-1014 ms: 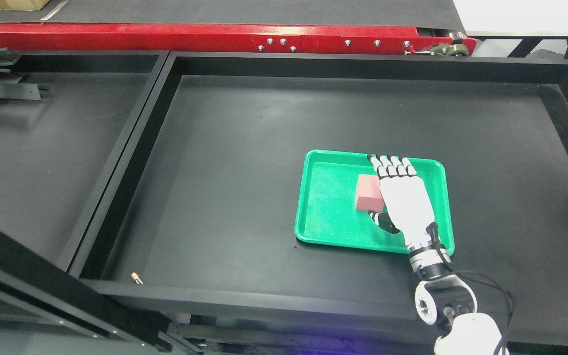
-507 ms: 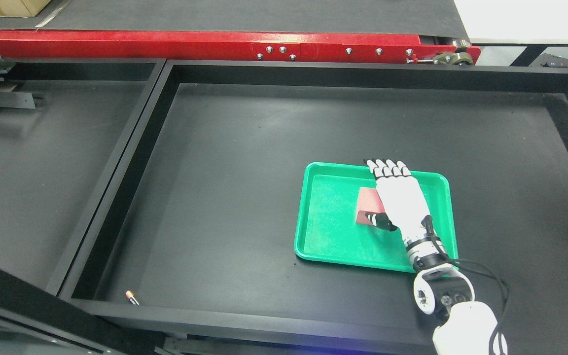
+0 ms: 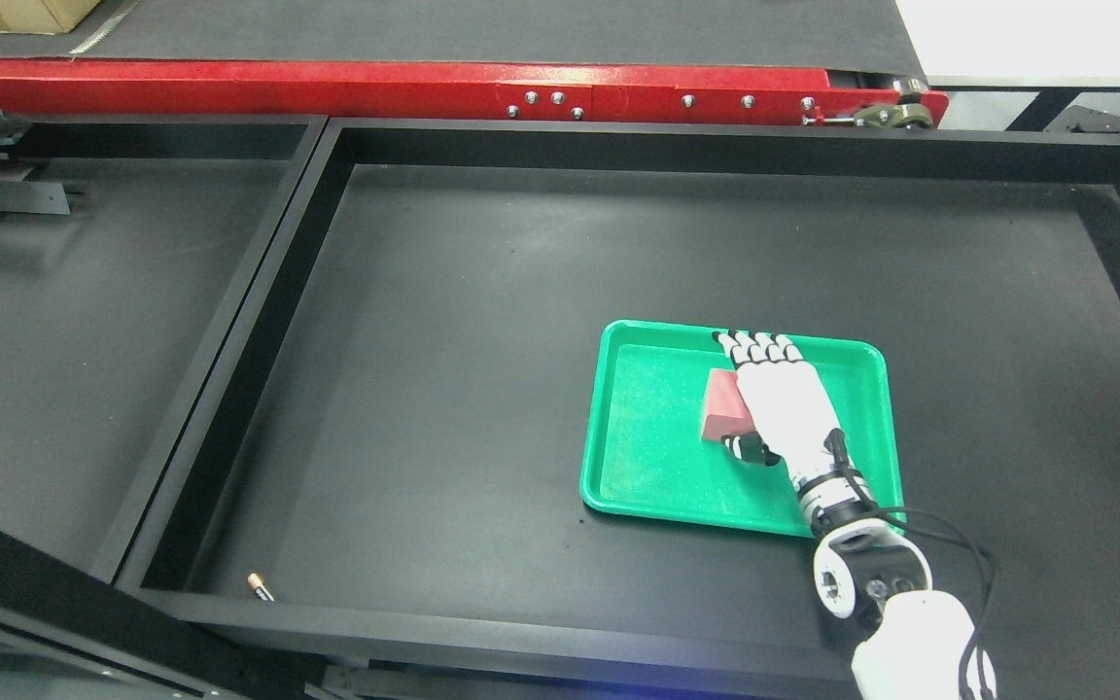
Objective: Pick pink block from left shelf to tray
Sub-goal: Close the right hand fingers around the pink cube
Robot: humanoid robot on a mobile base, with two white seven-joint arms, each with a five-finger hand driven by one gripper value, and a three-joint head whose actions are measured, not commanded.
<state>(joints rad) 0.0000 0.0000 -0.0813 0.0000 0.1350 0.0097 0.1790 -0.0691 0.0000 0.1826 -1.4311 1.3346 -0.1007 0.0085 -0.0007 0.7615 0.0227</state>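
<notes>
A big black shallow bin [image 3: 482, 292] with raised walls takes up most of what I can see, and a second black bin [image 3: 84, 321] sits alongside it on the left, sharing a wall. Behind both runs a red metal beam [image 3: 327, 86] studded with bolts, with a dark conveyor belt [image 3: 482, 24] beyond it.

On the floor of the big bin, toward the right, lies a green tray [image 3: 647, 437]. The robot's right arm [image 3: 910, 642] comes up from the lower right corner, white with a grey wrist joint and a black cable looping off it. Its right hand [image 3: 784, 403] lies palm down over the tray, fingers [image 3: 759, 348] stretched toward the tray's far rim.

The pink block [image 3: 723, 408] rests inside the tray, half covered by that hand; the thumb sits at the block's near corner. Whether the hand grips the block or only covers it, I cannot tell.

A small orange-tipped object [image 3: 260, 587] lies at the bin's near left corner.
</notes>
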